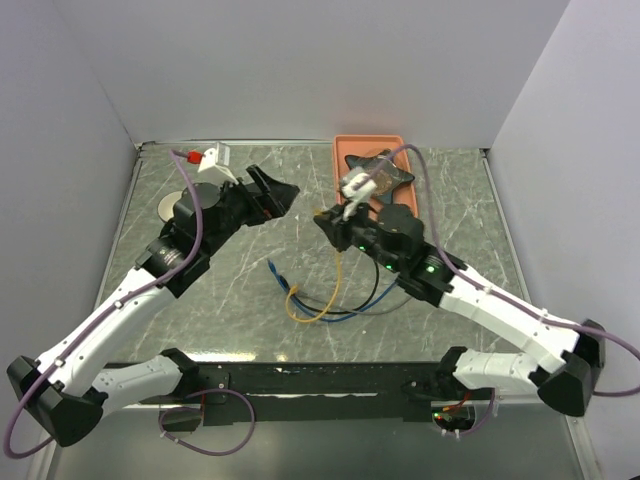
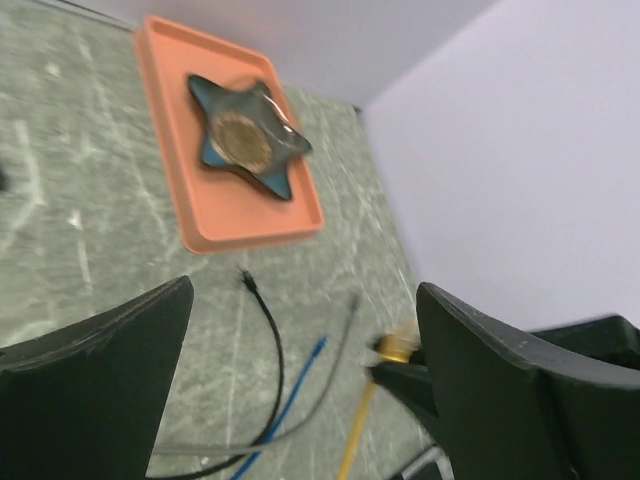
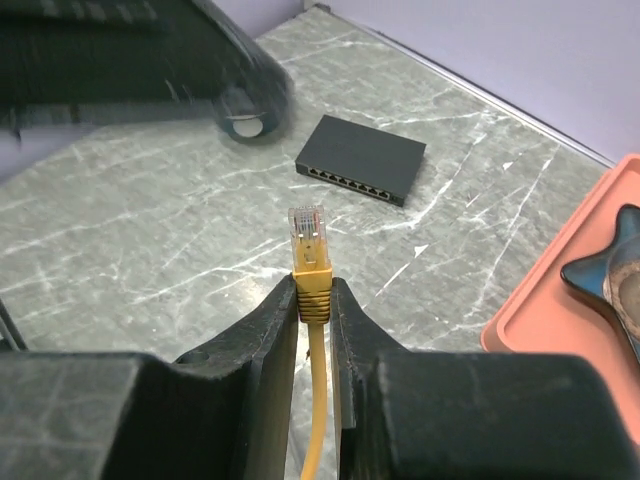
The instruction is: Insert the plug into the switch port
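Right wrist view: right end effector (image 3: 315,300) pinching yellow boot (image 3: 313,283) just behind plug (image 3: 308,225). Ahead, switch (image 3: 362,152) flat on surface (image 3: 150,250), well apart, port row (image 3: 350,184) facing plug. Level plug, square to one port, push straight. Meanwhile left end effector (image 2: 303,295) spread, empty; could brace switch.

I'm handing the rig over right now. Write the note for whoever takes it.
Left gripper: open, holding nothing, above the table.
Right gripper: fingers shut on the yellow cable just behind its clear plug.
Switch: flat on the table ahead of the plug, apart from it, ports facing the plug.
Done: plug picked up.
Left: line it up with a port and push it in.
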